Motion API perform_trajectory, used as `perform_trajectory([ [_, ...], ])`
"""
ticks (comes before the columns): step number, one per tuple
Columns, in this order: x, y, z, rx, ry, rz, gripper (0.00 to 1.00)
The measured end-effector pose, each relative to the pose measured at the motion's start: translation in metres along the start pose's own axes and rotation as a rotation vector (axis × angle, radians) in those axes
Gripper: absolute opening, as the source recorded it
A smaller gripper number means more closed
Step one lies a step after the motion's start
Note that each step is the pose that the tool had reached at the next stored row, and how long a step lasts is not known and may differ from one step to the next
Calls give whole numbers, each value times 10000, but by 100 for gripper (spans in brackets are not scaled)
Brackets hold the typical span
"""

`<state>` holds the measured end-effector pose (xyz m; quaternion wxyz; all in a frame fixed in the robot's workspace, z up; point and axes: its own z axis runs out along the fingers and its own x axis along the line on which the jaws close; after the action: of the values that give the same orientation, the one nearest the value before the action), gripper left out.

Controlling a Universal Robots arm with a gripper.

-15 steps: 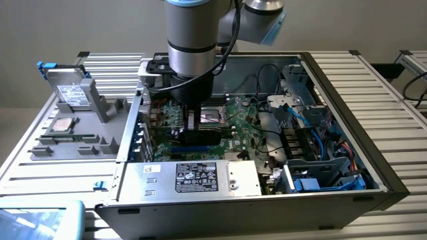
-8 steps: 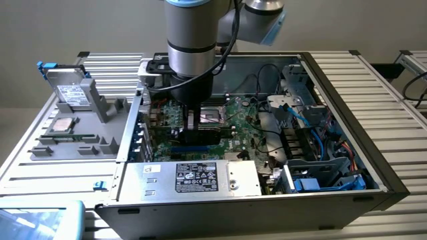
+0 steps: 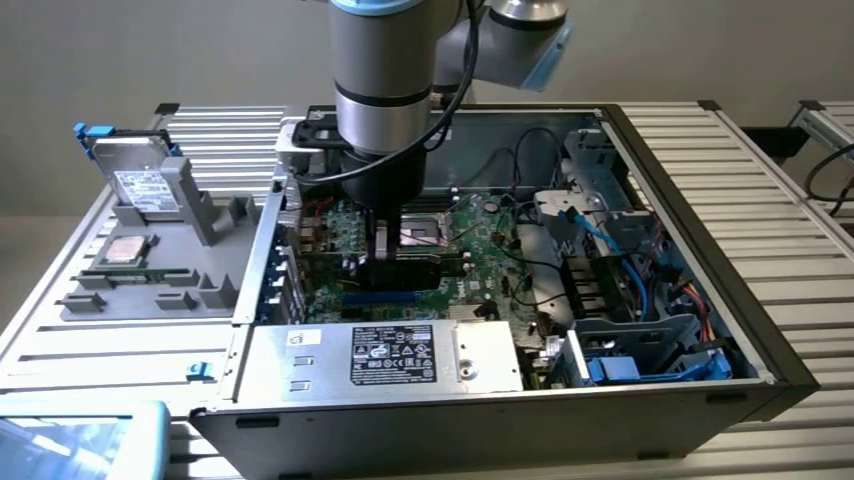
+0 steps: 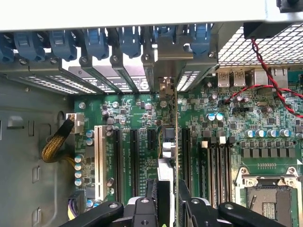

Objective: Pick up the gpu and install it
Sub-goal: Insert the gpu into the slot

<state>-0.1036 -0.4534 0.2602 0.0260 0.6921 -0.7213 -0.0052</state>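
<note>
Gpu [image 4: 169, 137] on edge over the motherboard's slots, pinched in the gripper [image 4: 168, 189].

The card stands upright and shows as a thin line, its metal bracket end pointing at the rear slot openings [image 4: 118, 82] under the blue latches [image 4: 97, 42]. That looks meant to line its lower edge up with a long black slot [image 4: 134, 161]. The fingers [image 4: 151, 194] press its two faces at a narrow opening, holding it plumb. Whether it is seated I cannot tell. The arm reaches straight down into the open case [image 3: 694, 250].

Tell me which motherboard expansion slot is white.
The long slot nearest the braided yellow cable, on the far side from the CPU socket; the other slots are black.
</note>
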Motion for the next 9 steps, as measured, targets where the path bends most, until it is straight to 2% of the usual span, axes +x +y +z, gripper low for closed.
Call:
perform_trajectory([
  [6, 0, 1, 0, 0, 1, 2, 28],
  [9, -1, 2, 0, -1, -24, 1, 28],
])
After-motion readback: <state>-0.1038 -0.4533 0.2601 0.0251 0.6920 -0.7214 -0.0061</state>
